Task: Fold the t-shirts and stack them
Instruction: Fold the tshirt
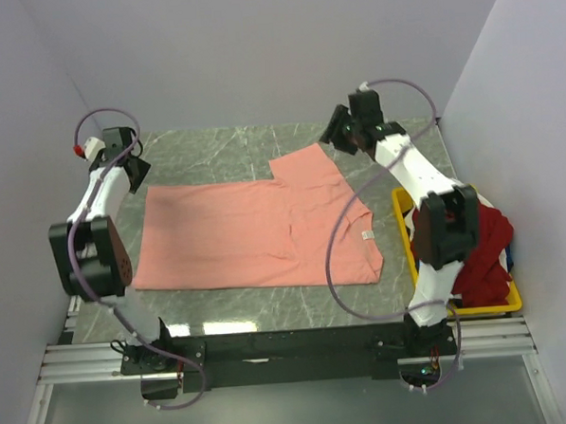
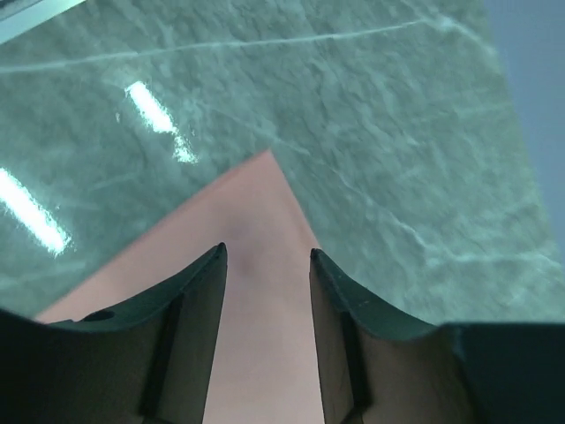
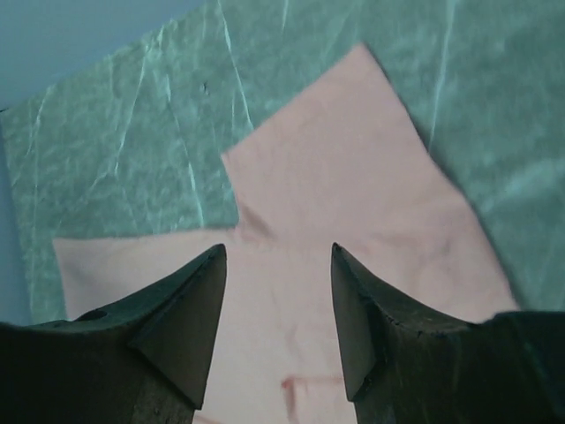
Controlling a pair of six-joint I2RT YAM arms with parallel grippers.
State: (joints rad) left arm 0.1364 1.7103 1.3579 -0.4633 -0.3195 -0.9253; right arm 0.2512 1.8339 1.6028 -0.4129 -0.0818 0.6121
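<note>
Two grippers, both spread and empty. The left gripper hangs over the far hem corner of the salmon-pink t-shirt. In its wrist view the jaws stand either side of the corner tip, and they don't touch the cloth. The right gripper hovers over the far sleeve, nothing between its jaws.

The pink shirt lies flat mid-table, hem left, collar right. The deep red t-shirt is heaped in the yellow bin at the right.

My read is that the step is the first lengthwise fold, far edge brought toward the near edge. To do it well:
- Drop straight down and close both together.
- The left gripper sits right at the tip; I'd bite further in or it may slip.
- Lift only enough to clear.
- Move both in parallel at one pace so the crease runs straight.
- Lay the cloth down before letting go.
</note>
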